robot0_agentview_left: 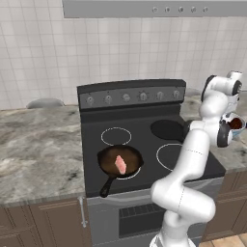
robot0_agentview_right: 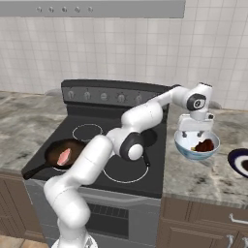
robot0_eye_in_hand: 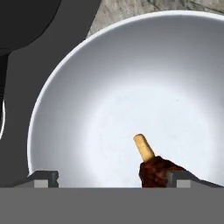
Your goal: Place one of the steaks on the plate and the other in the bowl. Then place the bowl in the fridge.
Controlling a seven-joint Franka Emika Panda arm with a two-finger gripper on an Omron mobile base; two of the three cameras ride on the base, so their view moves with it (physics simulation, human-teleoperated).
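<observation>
My gripper (robot0_agentview_right: 194, 127) hangs open just above the bowl (robot0_agentview_right: 186, 145), which stands on the counter right of the stove. In the hand view the fingertips (robot0_eye_in_hand: 43, 178) stand wide apart over the white bowl (robot0_eye_in_hand: 109, 87). The dark reddish-brown steak (robot0_eye_in_hand: 155, 170) lies inside it, close to the right fingertip, and it shows in the bowl as the dark steak (robot0_agentview_right: 204, 145) in the right base view too. The pale pink steak (robot0_agentview_left: 120, 164) rests in the black skillet (robot0_agentview_left: 108, 161) on the front left burner. The dark plate (robot0_agentview_right: 240, 162) sits right of the bowl. The fridge is out of view.
The black stove (robot0_agentview_left: 144, 140) has a raised knob panel (robot0_agentview_left: 132, 95) at the back. The skillet handle (robot0_agentview_left: 107, 187) points toward the stove's front edge. Marble counter (robot0_agentview_left: 38, 144) runs on both sides, with a tiled wall behind and a hood (robot0_agentview_left: 144, 8) above.
</observation>
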